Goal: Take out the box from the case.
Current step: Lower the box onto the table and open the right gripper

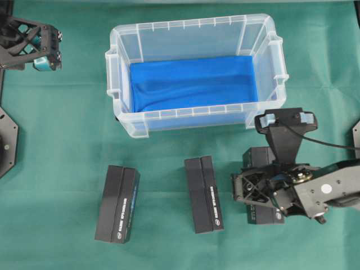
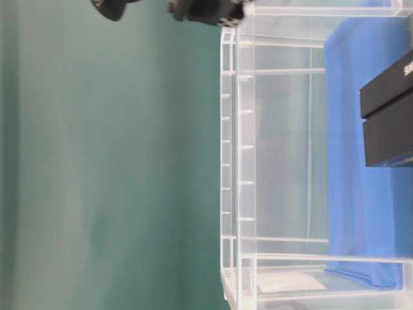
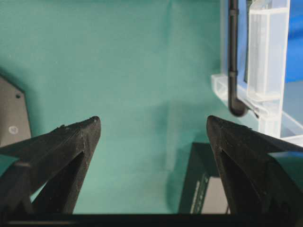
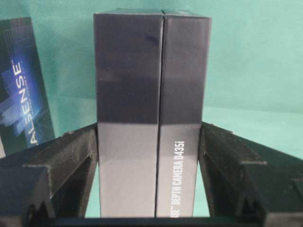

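The case [image 1: 197,73] is seen from overhead at the far middle of the green table [image 1: 62,140], and nothing but the blue cloth [image 1: 194,83] is visible inside it. Three dark boxes are laid in a row on the table in front of it: a left box [image 1: 118,203], a middle box [image 1: 204,194] and a right box [image 1: 263,185], the last largely covered by the right arm.

The right gripper [image 4: 149,142] is shown by its wrist view with a finger pressed against each long side of the right box [image 4: 151,113], so the box is clamped between the jaws at a moderate width. The middle box [image 4: 21,85] is visible just beside it at the left of that view. Whether the held box rests on the table or is a little above it cannot be told.

The left gripper [image 3: 154,135] is spread wide with nothing between its fingers; it is parked at the far left, well apart from the case. A corner of the left box [image 3: 201,189] and the case wall [image 3: 265,71] are caught at the edge of its view.

The task is judged almost complete: the case is emptied and every box is outside it. What appears to be left is only for the right box to be let go beside the others and for the right arm to be drawn clear.
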{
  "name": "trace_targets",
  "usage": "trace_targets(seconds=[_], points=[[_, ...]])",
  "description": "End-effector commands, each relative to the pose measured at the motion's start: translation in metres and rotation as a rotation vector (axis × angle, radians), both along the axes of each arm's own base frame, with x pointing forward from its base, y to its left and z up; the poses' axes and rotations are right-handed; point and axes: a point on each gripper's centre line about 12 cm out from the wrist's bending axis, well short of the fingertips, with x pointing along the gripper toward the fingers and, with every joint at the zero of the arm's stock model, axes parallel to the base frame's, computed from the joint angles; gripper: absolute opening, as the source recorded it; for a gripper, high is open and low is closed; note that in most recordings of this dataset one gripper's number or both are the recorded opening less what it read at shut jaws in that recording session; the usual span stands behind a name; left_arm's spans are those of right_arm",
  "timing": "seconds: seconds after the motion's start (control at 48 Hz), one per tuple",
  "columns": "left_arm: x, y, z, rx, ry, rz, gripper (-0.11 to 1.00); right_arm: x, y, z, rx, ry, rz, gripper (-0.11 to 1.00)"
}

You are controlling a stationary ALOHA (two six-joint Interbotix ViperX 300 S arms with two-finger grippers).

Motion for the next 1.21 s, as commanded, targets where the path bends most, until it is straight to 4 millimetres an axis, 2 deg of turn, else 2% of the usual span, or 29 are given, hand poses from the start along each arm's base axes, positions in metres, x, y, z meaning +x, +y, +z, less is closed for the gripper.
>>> trace_targets(seconds=[0.0, 1.001, 1.126, 1.189], points=[[0.0003, -0.0016, 0.0059, 0.005, -0.023, -0.005, 0.96, 0.0032, 0.0023, 0.0032, 0.019, -0.026, -0.003, 0.64], [0.0008, -0.0025, 0.0055, 0.003, -0.021, -0.007, 0.96, 0.0119, 0.0073, 0.0022, 0.047, -0.077, 0.015, 0.66], [0.001, -0.0025, 0.0055, 0.003, -0.022, -0.006, 0.96, 0.0109, 0.0067, 0.0029, 0.042, -0.066, 0.01, 0.9], [0.0005, -0.0026, 0.0058, 0.003, -0.022, -0.005, 0.96, 0.0103, 0.0063, 0.0037, 0.038, -0.058, 0.01, 0.94]])
